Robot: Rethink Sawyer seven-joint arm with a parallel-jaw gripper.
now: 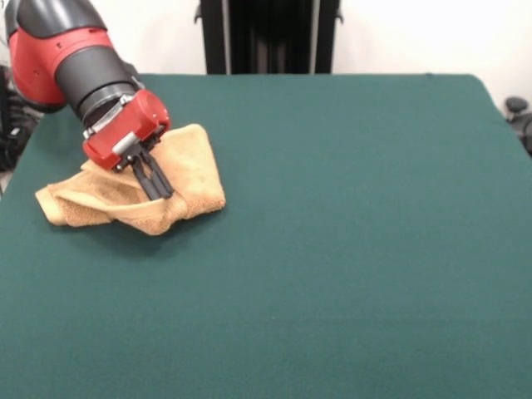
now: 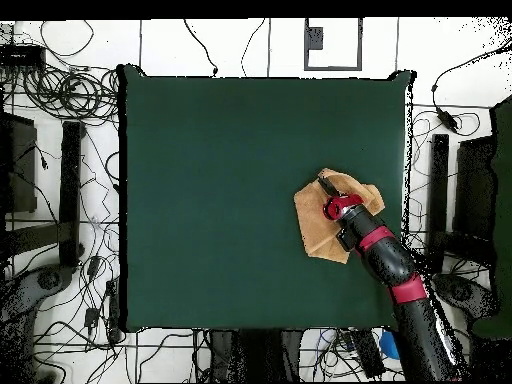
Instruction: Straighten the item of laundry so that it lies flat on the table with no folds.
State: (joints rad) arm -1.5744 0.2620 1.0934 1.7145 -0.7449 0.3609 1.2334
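Still rumpled, the item of laundry (image 1: 179, 170) sits as a golden-tan heap toward the far left of the desk (image 1: 349, 233) in the front view, with one flap stretched out to the left and a thicker fold bunched at its near edge. On top of it is the end effector (image 1: 160, 188), its two dark fingers (image 1: 154, 179) drawn close together and pressed into the cloth, apparently pinching a fold. Behind it the red and black arm (image 1: 79, 62) slants in from the upper left. Cables (image 2: 60, 95) lie on the floor beyond the desk edge in the overhead view.
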